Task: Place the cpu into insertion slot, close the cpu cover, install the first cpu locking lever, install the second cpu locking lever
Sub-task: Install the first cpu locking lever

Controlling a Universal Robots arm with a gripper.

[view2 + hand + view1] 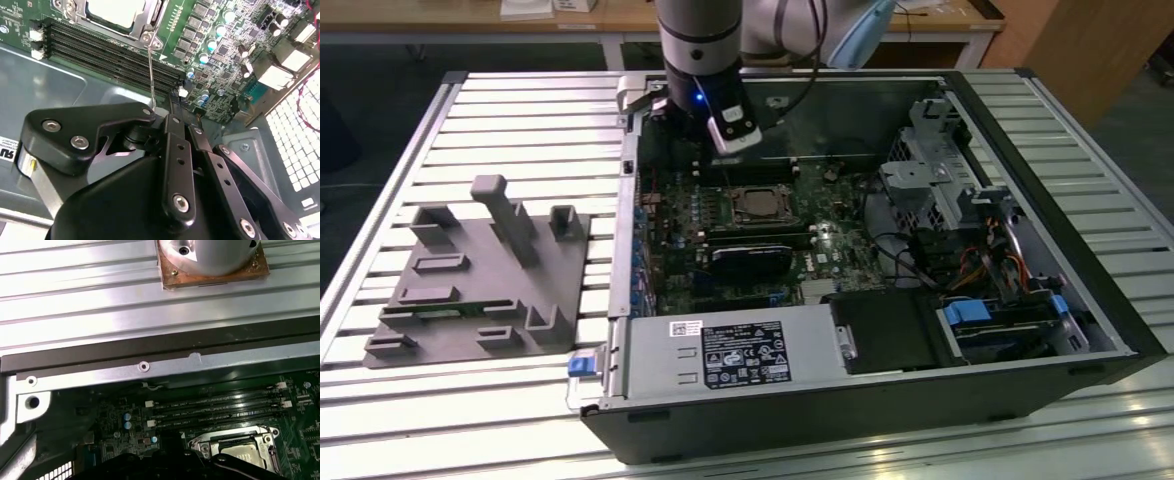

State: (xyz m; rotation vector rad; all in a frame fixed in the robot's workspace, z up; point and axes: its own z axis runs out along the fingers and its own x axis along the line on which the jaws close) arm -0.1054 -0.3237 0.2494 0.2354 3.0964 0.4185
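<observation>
The cpu [112,11] lies in the insertion slot [757,206], its silver-grey top facing up, and it shows again in the first wrist view [242,458]. The silvery cpu cover [148,24] is down around it as a frame. One thin wire locking lever [151,70] stands up from the socket's corner, and its free end meets my fingertips. My gripper [167,107] looks shut, black links converging at the lever's tip. In the exterior view the gripper [727,150] hangs just beyond the socket, inside the open computer case.
Long black memory slots [110,50] run beside the socket. The case's metal wall [150,365] is close to the gripper. A silver-grey labelled box [747,350], a drive cage [934,180] and cables fill the case. A grey fixture [480,275] sits at the exterior view's left.
</observation>
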